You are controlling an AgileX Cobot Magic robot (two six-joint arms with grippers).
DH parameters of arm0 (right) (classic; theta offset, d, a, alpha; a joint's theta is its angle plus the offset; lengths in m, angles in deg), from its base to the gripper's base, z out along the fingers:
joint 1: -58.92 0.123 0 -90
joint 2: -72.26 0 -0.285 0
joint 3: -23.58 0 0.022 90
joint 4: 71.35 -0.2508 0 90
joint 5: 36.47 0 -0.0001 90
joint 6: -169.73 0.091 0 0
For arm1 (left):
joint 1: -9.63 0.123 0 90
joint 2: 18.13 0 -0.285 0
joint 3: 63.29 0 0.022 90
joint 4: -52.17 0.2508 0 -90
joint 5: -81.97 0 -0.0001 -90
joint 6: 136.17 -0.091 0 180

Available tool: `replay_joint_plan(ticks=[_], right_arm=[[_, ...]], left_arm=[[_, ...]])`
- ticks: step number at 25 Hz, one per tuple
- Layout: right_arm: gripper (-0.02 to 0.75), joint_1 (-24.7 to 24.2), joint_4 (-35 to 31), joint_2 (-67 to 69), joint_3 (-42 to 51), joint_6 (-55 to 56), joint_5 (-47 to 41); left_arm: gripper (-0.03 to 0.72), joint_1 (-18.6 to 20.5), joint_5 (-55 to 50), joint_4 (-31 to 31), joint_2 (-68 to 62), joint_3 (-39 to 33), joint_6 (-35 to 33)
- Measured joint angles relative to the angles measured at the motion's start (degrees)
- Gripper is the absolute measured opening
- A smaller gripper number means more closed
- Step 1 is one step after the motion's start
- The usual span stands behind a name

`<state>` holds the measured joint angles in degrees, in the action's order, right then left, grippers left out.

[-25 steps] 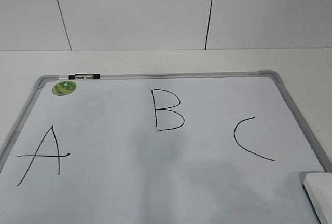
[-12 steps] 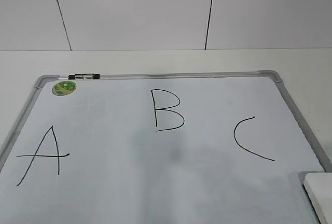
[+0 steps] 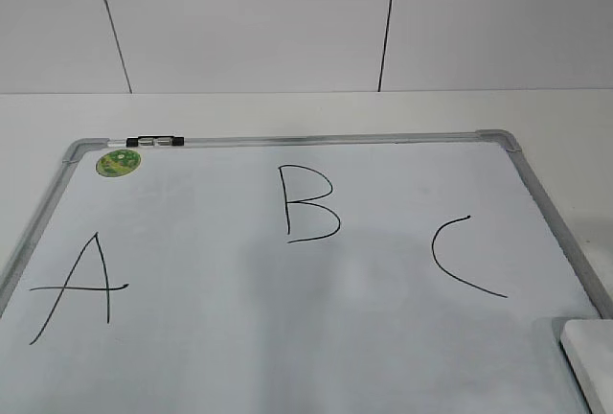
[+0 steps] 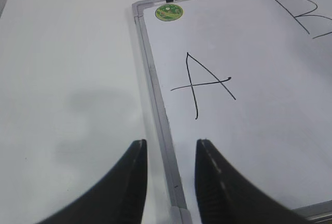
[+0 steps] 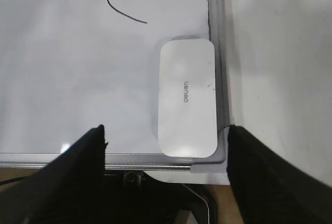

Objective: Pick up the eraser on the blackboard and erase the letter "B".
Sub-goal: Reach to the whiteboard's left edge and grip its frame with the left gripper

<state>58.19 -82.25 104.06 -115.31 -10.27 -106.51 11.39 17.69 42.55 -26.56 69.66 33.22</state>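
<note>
Beside the blackboard's [image 5: 155,157] right frame, the eraser [image 5: 187,97] lies lengthwise along it.

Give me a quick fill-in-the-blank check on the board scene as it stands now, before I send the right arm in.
1. The eraser lies in the blackboard's near ____ corner.
2. The round green magnet sits above the letter ____.
3. The letter "B" is drawn between the A and the ____.
4. The right gripper stands open and holds ____.

Missing words: right; A; C; nothing
</note>
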Motion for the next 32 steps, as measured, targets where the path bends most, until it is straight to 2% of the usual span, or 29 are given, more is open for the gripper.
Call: replay_joint_plan(ticks=[6,18,25,32], right_arm=[[0.583,0.0,-3.4,7.5,0.0,0.0,0.0],[0.583,0.0,-5.8,18.7,0.0,0.3,0.5],[0.583,0.0,-5.8,20.1,-0.9,-1.5,1.1],[0.583,0.0,-5.8,20.1,-1.0,-2.8,1.6]], left_arm=[[0.240,0.0,-0.4,0.1,-4.2,2.0,0.0],[0.240,0.0,-1.5,0.7,-37.2,14.9,4.3],[0.240,0.0,-1.8,0.1,-58.8,21.7,4.5],[0.240,0.0,2.5,0.3,-78.3,29.5,4.2]])
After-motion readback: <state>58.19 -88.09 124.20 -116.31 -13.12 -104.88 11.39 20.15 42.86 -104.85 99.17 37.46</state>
